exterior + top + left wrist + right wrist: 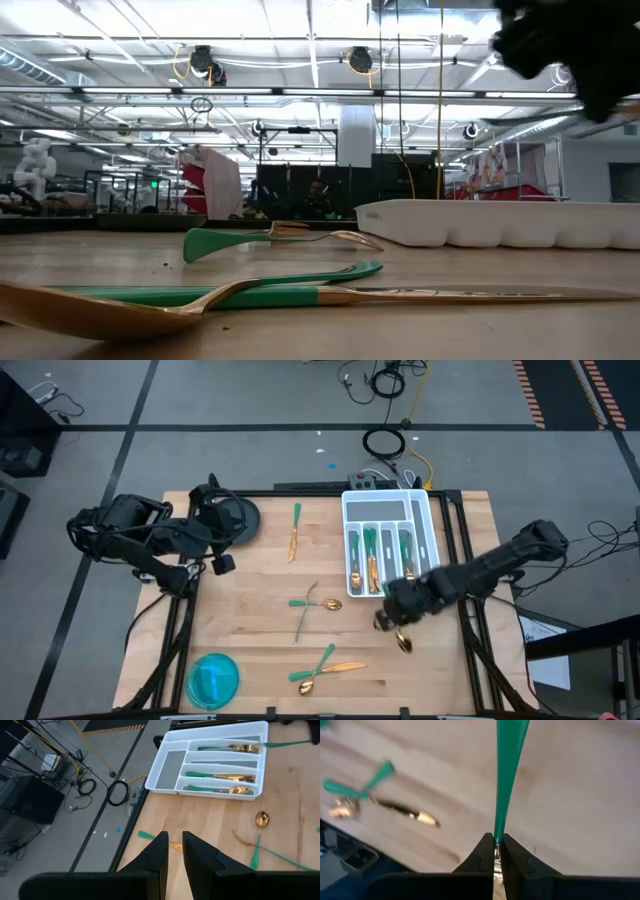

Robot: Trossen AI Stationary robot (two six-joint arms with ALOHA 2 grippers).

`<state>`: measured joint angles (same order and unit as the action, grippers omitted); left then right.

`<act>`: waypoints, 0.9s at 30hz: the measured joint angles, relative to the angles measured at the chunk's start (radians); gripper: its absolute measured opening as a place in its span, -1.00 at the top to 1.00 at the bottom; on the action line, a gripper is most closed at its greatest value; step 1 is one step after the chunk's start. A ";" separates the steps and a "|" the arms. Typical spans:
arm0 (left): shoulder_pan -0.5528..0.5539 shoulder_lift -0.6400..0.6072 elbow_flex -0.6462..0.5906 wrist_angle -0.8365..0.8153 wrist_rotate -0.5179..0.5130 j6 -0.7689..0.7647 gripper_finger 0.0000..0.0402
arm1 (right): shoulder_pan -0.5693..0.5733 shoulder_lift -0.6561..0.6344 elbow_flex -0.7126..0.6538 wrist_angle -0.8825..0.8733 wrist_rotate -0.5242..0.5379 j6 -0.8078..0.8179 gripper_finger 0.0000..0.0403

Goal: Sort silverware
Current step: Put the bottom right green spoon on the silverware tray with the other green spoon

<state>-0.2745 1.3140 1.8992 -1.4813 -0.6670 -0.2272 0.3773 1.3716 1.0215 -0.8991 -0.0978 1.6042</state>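
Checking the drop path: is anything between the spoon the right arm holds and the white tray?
Nothing visible blocks it. The right gripper holds the gold-headed, teal-handled spoon above bare wood, just short of the white compartment tray.

Wooden table (250, 620), white tray (388, 510), blue bowl (214, 678), scattered silverware (318, 603)

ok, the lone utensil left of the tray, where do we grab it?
Take the utensil at mid-length, where teal handle meets gold head, from straight above, fingers across its width. It lies flat and alone on the table, both long sides free.
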 joint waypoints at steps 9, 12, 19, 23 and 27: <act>0.000 0.000 0.000 -0.007 0.000 0.006 0.68 | -0.355 0.000 0.002 0.018 0.028 -0.370 1.00; 0.000 0.000 0.000 -0.027 0.000 0.006 0.68 | -0.444 0.000 0.002 0.061 0.026 -0.457 1.00; 0.000 0.000 0.000 -0.029 -0.022 0.007 0.68 | -0.585 0.037 0.002 0.199 0.021 -0.579 1.00; 0.000 0.000 0.000 -0.029 -0.024 0.007 0.68 | -0.626 0.104 0.042 0.218 0.018 -0.637 1.00; 0.000 0.000 0.000 -0.029 -0.027 0.007 0.68 | -0.658 0.198 0.137 0.185 0.015 -0.722 1.00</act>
<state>-0.2742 1.3136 1.8988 -1.5101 -0.6945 -0.2199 -0.2809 1.5701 1.1588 -0.7144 -0.0826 0.8819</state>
